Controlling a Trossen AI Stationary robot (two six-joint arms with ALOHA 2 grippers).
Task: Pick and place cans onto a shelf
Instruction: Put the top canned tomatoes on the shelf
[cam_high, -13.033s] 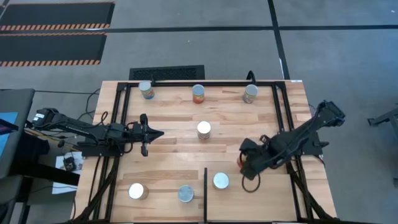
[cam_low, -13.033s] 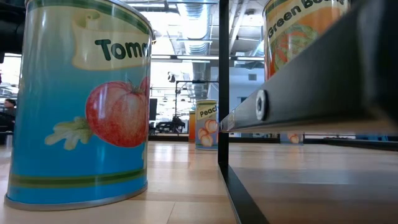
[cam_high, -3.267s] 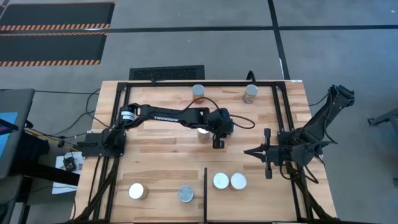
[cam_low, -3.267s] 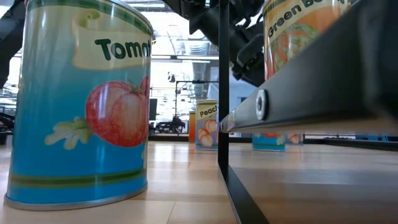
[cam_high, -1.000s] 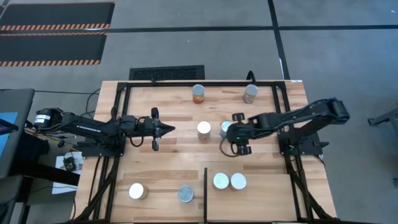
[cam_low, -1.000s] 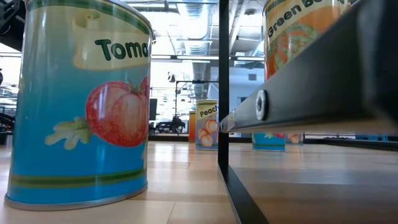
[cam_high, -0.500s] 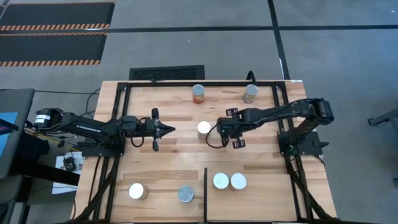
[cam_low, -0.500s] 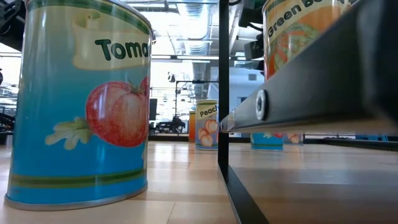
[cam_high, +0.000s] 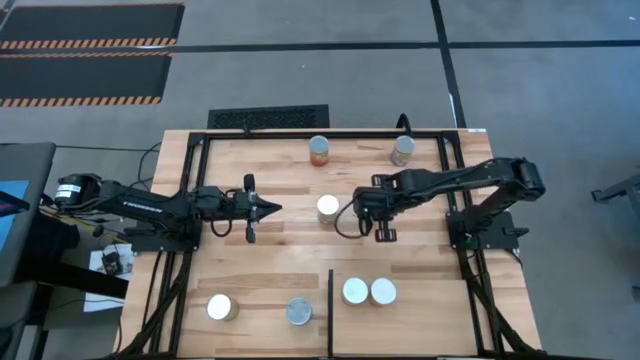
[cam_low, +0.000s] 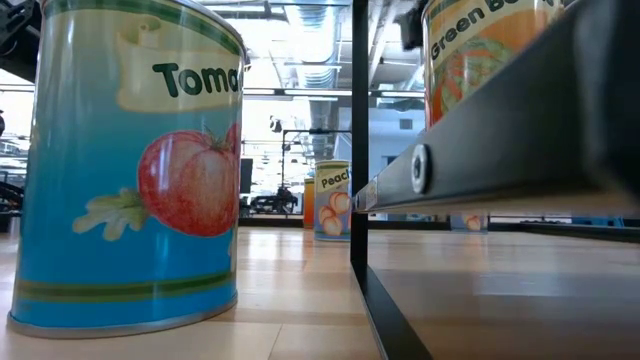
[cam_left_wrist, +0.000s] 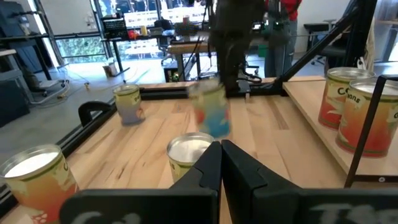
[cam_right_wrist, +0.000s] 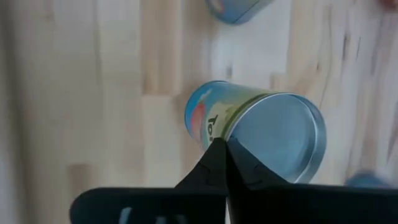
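My right gripper (cam_high: 357, 206) (cam_right_wrist: 220, 144) is shut. It hovers right of a white-topped can (cam_high: 328, 208) at mid-table. A blue tomato can (cam_right_wrist: 249, 130) shows just past its fingertips, side and silver round end both visible. It is blurred in the left wrist view (cam_left_wrist: 210, 112) and hidden under the gripper in the high view. Two cans (cam_high: 355, 291) (cam_high: 383, 291) stand on the shelf (cam_high: 425, 300), right of the black divider (cam_high: 330, 300). My left gripper (cam_high: 272, 208) is shut and empty at mid-left. My right gripper carries the blue tomato can by its rim. Its shut fingertips (cam_right_wrist: 214, 155) hold the silver end's rim (cam_right_wrist: 233, 144).
Two cans (cam_high: 318, 150) (cam_high: 403, 150) stand near the far edge. Two more (cam_high: 219, 307) (cam_high: 299, 311) stand at the near edge, left of the divider. Black frame tubing (cam_high: 200, 180) runs round the wood top. The right arm's base (cam_high: 482, 222) stands at the right.
My right gripper has gone toward the table's left, over the blue can that stood right of the white-topped can. That can no longer shows in the high view and has left its place in the low view. My left arm has reached over mid-table and drawn back.
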